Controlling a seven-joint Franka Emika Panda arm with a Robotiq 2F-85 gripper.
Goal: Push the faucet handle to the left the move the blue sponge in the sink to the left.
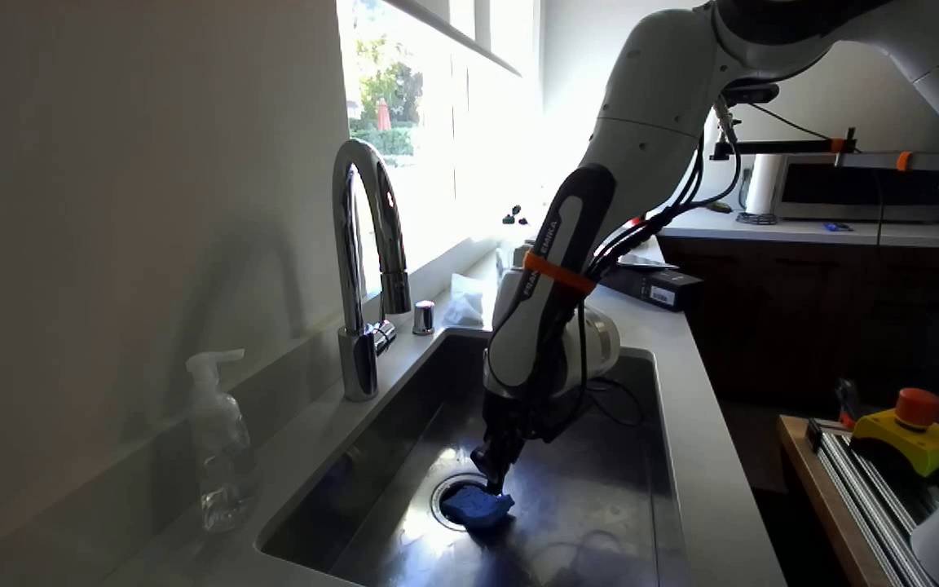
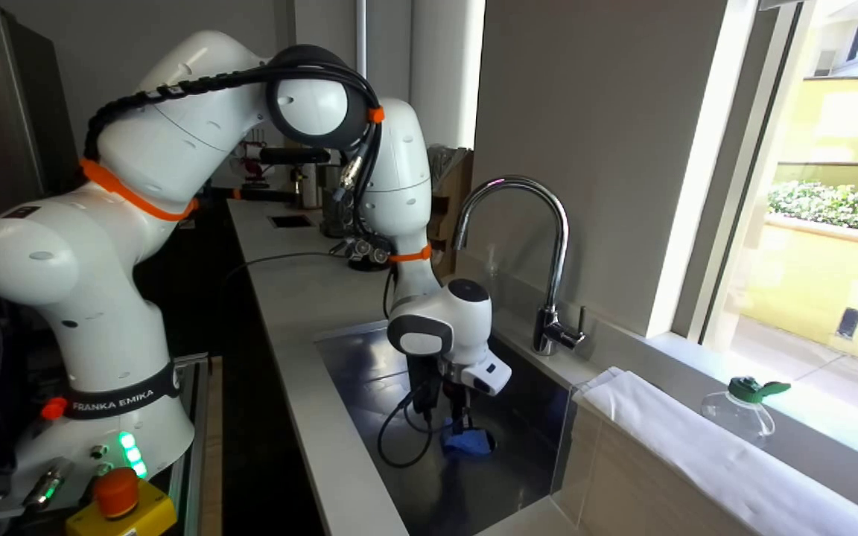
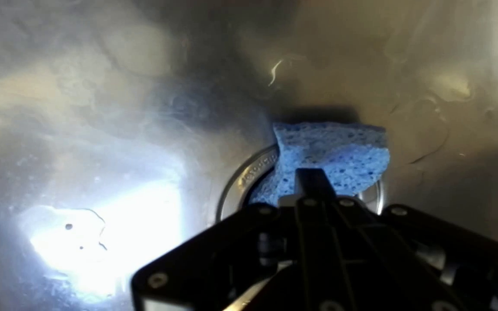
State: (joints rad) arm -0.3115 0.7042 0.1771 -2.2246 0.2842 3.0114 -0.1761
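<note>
The blue sponge (image 1: 478,507) lies tilted, partly over the round drain ring (image 1: 442,499) in the steel sink (image 1: 592,497). It also shows in an exterior view (image 2: 469,442) and the wrist view (image 3: 335,151). My gripper (image 1: 495,487) points down into the basin, with its tip at the sponge. In the wrist view the gripper's fingers (image 3: 314,181) are together and cover part of the sponge. I see no sponge between them; whether they press on it I cannot tell. The shiny gooseneck faucet (image 1: 347,236) stands behind the sink, with a small handle (image 1: 385,335) low down. The faucet handle also shows in an exterior view (image 2: 570,336).
A clear soap bottle (image 1: 221,456) and a small metal cap (image 1: 424,318) stand on the back counter. A white cloth (image 2: 697,447) lies beside the sink near a green-capped bottle (image 2: 742,409). The sink walls surround my gripper, and a loose black cable (image 2: 384,447) hangs into the basin.
</note>
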